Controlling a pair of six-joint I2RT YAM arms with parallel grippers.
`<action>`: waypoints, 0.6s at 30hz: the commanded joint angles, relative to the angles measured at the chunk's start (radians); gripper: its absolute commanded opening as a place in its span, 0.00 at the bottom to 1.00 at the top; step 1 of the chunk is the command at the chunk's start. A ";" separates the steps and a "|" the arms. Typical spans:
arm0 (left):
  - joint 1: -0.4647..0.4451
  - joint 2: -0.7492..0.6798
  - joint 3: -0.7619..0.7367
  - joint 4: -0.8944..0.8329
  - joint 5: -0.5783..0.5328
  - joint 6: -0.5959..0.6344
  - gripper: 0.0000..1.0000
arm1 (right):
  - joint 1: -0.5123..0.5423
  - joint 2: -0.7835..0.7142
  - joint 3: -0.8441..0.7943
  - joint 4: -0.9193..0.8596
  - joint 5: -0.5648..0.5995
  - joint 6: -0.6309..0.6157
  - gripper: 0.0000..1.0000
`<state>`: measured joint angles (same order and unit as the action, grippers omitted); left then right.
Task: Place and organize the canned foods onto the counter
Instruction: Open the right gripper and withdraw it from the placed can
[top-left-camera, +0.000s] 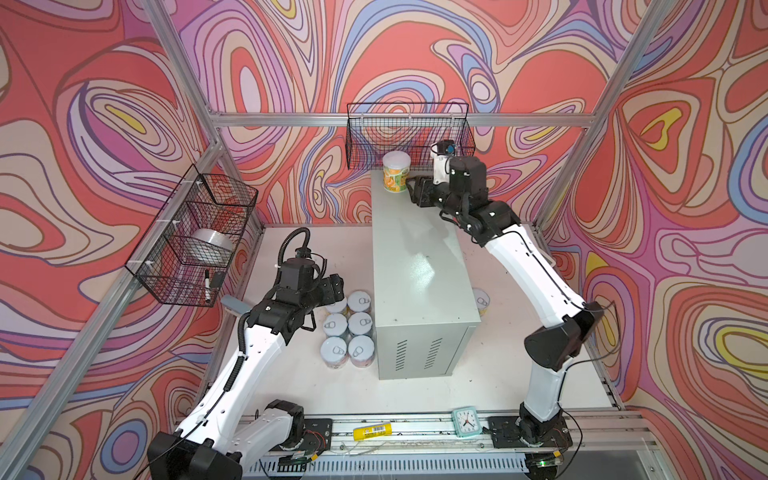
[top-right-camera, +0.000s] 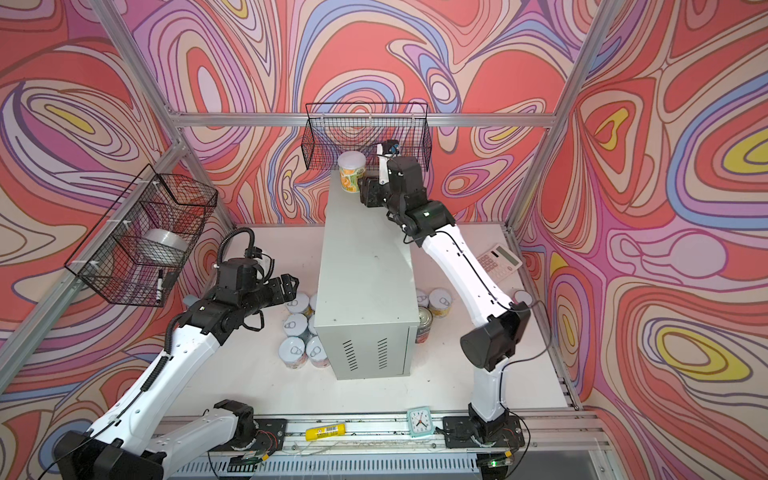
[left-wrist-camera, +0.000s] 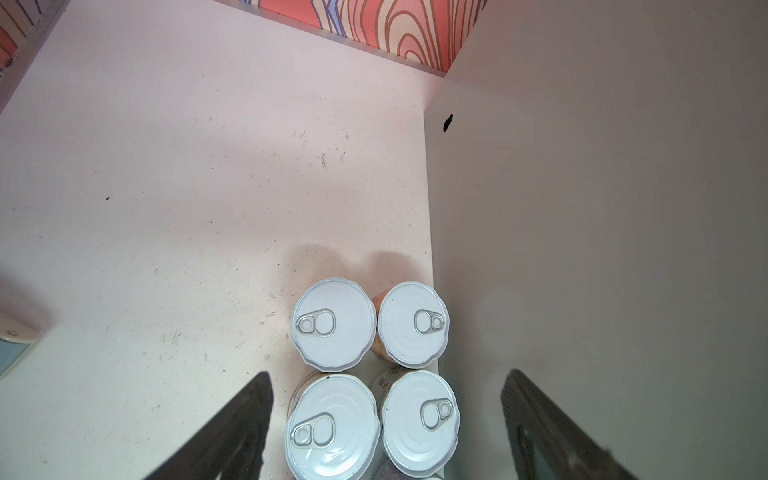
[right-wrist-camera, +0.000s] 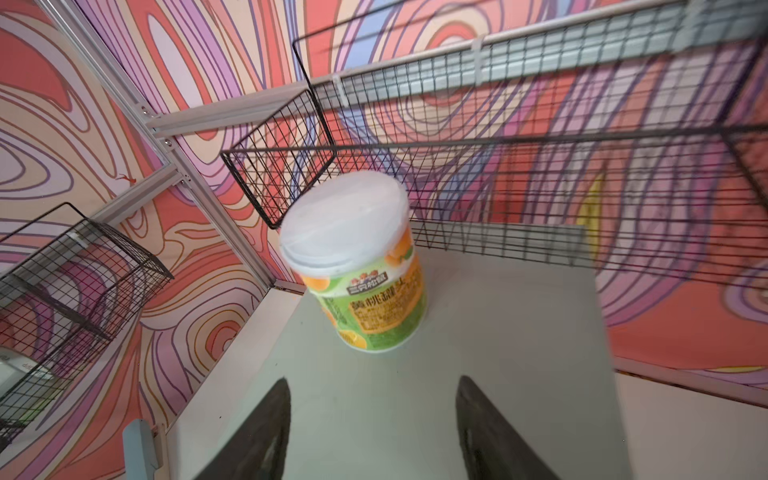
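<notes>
The counter (top-left-camera: 419, 266), the tall grey box at the centre of both top views, is seen to carry one can only: the white-lidded can (top-left-camera: 396, 171) is stood upright at its far end, upper centre of the frame, so the task is judged barely begun. The right gripper (right-wrist-camera: 374, 380) is held just short of that can, its jaws parted and empty, a clear gap being shown in the right wrist view. The left gripper (left-wrist-camera: 388, 374) is held wide open above the six tins (top-left-camera: 349, 328) clustered on the tabletop (top-left-camera: 415, 395) against the counter's left side, nothing being grasped. Further tins (top-right-camera: 440, 303) at the counter's right, one of them dark, and a calculator (top-right-camera: 498, 259) are revealed in a top view, while neither wrist view shows them.
</notes>
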<state>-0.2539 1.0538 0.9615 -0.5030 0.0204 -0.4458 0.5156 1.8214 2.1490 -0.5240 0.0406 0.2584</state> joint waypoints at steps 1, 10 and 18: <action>0.001 -0.023 -0.010 0.003 0.008 0.000 0.87 | -0.006 -0.206 -0.118 0.000 0.071 -0.044 0.69; -0.003 -0.044 -0.041 0.048 0.034 -0.003 0.87 | -0.009 -0.641 -0.636 -0.100 0.252 -0.070 0.80; -0.007 -0.033 -0.058 0.060 0.047 -0.001 0.87 | -0.009 -0.905 -0.954 -0.278 0.397 0.007 0.92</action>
<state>-0.2558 1.0168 0.9112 -0.4725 0.0502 -0.4461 0.5110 0.9859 1.2720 -0.6983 0.3565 0.2161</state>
